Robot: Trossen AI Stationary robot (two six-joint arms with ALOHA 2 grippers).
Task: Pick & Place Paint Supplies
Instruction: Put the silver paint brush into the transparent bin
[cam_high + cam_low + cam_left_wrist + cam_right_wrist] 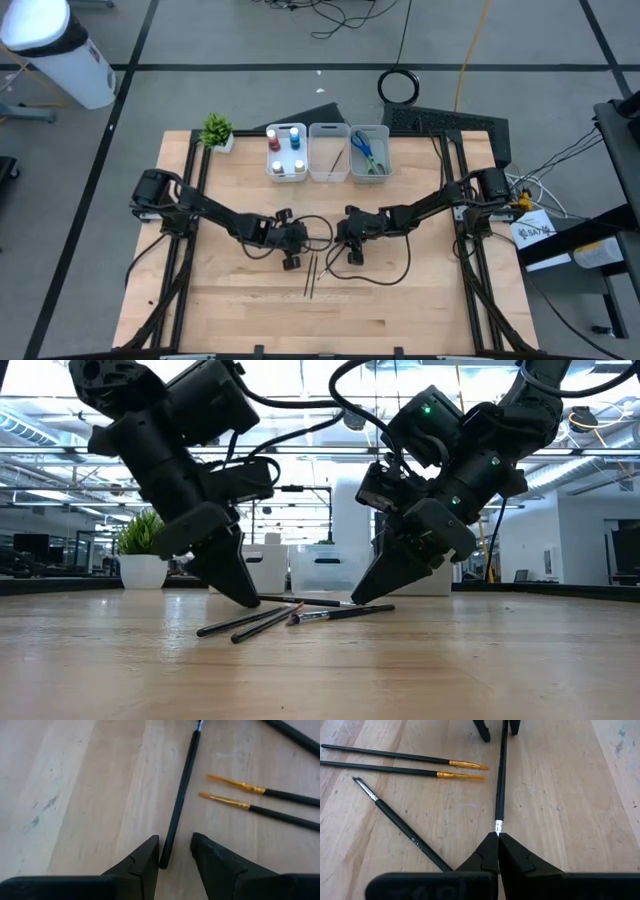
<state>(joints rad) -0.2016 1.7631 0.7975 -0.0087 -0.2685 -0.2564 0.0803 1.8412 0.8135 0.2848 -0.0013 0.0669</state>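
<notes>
A thin black brush [501,775] lies between my two grippers near the table's middle. My right gripper [498,836] is shut on its bristle end. My left gripper [175,852] is open, one finger on each side of the brush's handle end [165,860]; I cannot tell whether a finger touches it. In the low view both grippers [245,598] [362,596] point down at the table. Two gold-ferruled brushes [420,767] and another black brush [400,827] lie flat on the table beside them. Red and blue paint bottles [285,150] and scissors [366,152] sit in bins. My right gripper pinches the black brush at its silver ferrule and bristle tip [498,826] between its two shut fingertips. The fingers slant down from the table's right side, roughly along the brush. The brush lies level and low over the table, its handle running toward my left gripper.
Three whitish bins [328,152] stand in a row at the table's far edge, with a small potted plant [217,131] to their left. Arm cables [385,270] loop over the wood near the grippers. The loose brushes [312,275] lie just on the near side of both grippers.
</notes>
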